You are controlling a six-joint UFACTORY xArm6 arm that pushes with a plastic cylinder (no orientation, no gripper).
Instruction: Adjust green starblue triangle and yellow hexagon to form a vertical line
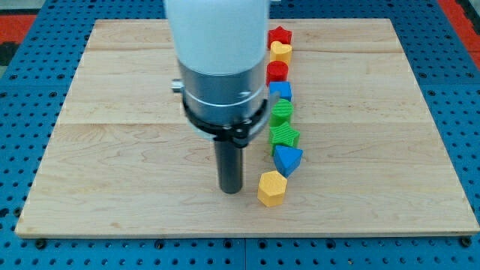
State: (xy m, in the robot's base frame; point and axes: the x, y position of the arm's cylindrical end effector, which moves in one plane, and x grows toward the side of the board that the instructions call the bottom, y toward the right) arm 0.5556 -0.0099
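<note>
A yellow hexagon (271, 188) lies near the board's lower middle. Just above and right of it sits a blue triangle (287, 160), touching or nearly touching it. Above that is a green star (284, 136). The three form a column that leans slightly left at the bottom. My tip (231, 191) rests on the board just left of the yellow hexagon, a small gap apart. The arm's white and grey body hides the board above the tip.
The column continues upward: a green block (281, 112), a blue block (280, 91), a red block (277, 72), a yellow block (280, 52) and a red star (280, 34). The wooden board (112, 150) lies on a blue perforated table.
</note>
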